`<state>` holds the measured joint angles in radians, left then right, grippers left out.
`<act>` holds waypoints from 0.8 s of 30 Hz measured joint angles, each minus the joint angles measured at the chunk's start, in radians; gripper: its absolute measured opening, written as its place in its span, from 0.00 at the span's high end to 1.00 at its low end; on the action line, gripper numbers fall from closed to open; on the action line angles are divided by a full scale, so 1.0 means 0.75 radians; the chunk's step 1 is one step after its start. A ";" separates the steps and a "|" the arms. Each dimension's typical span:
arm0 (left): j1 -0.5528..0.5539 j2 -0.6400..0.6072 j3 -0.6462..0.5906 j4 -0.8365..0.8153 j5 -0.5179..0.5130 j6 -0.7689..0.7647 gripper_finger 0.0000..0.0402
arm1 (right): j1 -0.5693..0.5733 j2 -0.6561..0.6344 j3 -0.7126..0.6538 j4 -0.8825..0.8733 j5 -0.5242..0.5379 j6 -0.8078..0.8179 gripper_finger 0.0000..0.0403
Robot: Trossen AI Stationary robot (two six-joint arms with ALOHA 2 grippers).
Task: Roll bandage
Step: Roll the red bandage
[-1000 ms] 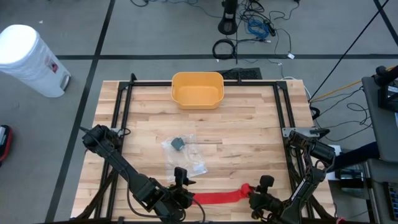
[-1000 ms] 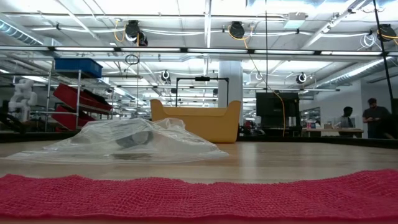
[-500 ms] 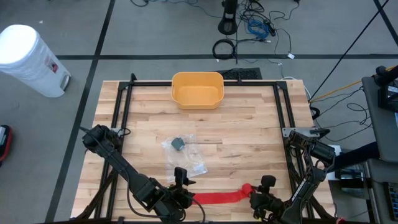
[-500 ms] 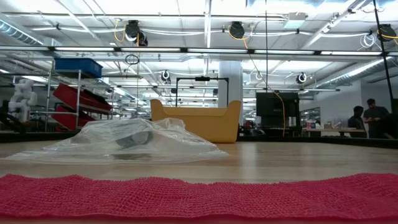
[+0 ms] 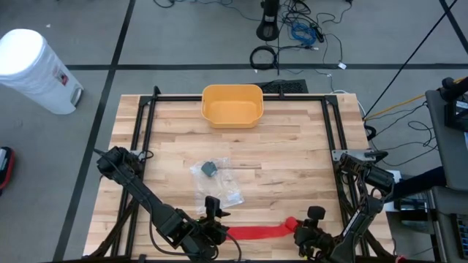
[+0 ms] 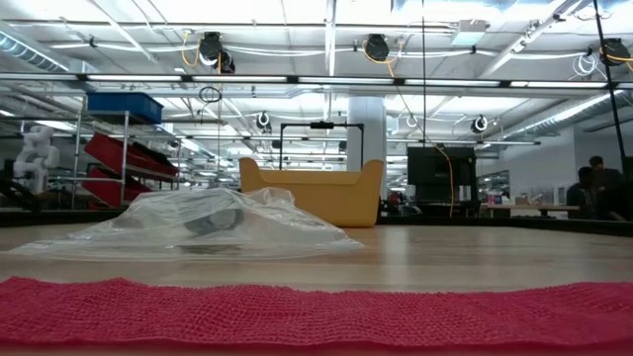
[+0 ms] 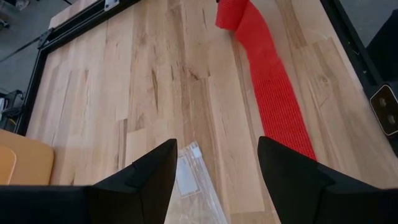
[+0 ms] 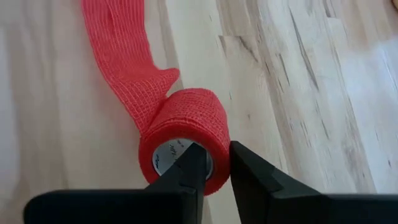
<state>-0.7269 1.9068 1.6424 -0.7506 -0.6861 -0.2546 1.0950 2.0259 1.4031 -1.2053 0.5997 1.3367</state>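
On the wooden table [image 5: 292,157] my right gripper [image 8: 214,163] pinches the red bandage roll's [image 8: 186,134] wall, its loose tail [image 5: 256,231] stretching toward my gaping left gripper [image 7: 214,163].

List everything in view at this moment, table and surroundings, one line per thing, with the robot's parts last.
Red mesh bandage: one, red, partly unrolled along the table's near edge, its roll at the right end.
Clear plastic bag: one, transparent with a dark item inside, mid-table.
Yellow plastic bin: one, yellow, far edge of the table.
Wooden table: one, light wood, black frame.
White cylindrical container: one, white, on the floor beyond the table's left corner.
Cables: several, dark, on the floor behind the table.
Left gripper: one, dark, open, above the bandage's flat end.
Right gripper: one, dark, fingers pinching the wall of the bandage roll.
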 joint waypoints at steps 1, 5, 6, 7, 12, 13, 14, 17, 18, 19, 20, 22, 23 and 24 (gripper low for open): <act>0.000 0.000 0.000 0.000 0.000 0.000 0.43 | 0.000 0.000 0.008 -0.003 0.006 -0.009 0.87; 0.000 0.000 0.000 0.000 -0.001 0.000 0.43 | 0.000 0.000 0.037 -0.026 0.019 -0.019 0.87; 0.000 0.000 0.000 0.000 -0.001 0.000 0.43 | 0.000 -0.001 0.038 -0.026 0.027 -0.019 0.87; 0.000 0.000 0.000 0.000 -0.001 0.000 0.43 | 0.000 -0.001 0.038 -0.026 0.031 -0.019 0.87; 0.000 0.000 0.000 0.000 -0.001 0.000 0.43 | 0.000 -0.001 0.038 -0.022 0.036 -0.019 0.87; 0.000 0.000 0.000 0.000 -0.001 -0.001 0.43 | 0.000 -0.001 0.038 -0.021 0.036 -0.019 0.87; 0.000 0.000 0.000 0.000 -0.001 -0.001 0.43 | -0.001 -0.001 0.038 -0.021 0.036 -0.019 0.87; 0.000 0.000 0.000 0.000 -0.005 -0.001 0.43 | -0.001 -0.001 0.038 -0.009 0.064 -0.019 0.87; 0.000 0.000 0.000 0.001 -0.005 -0.001 0.43 | -0.001 -0.001 0.039 -0.005 0.082 -0.020 0.87; 0.000 0.000 0.000 0.001 -0.005 -0.001 0.43 | -0.001 -0.001 0.046 -0.006 0.101 -0.021 0.87; 0.000 0.000 0.000 0.003 -0.005 -0.001 0.43 | -0.001 -0.001 0.057 -0.006 0.123 -0.028 0.87; -0.001 0.000 0.000 0.009 -0.005 0.003 0.43 | -0.001 -0.001 0.083 -0.004 0.179 -0.052 0.87; -0.003 0.000 0.000 0.018 -0.006 0.007 0.43 | -0.001 -0.001 0.096 -0.005 0.212 -0.073 0.87; -0.003 0.000 0.001 0.025 -0.006 0.010 0.43 | -0.001 -0.001 0.111 -0.006 0.241 -0.094 0.87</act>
<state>-0.7292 1.9068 1.6428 -0.7321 -0.6903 -0.2470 1.0946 2.0254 1.4861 -1.2101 0.7808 1.2662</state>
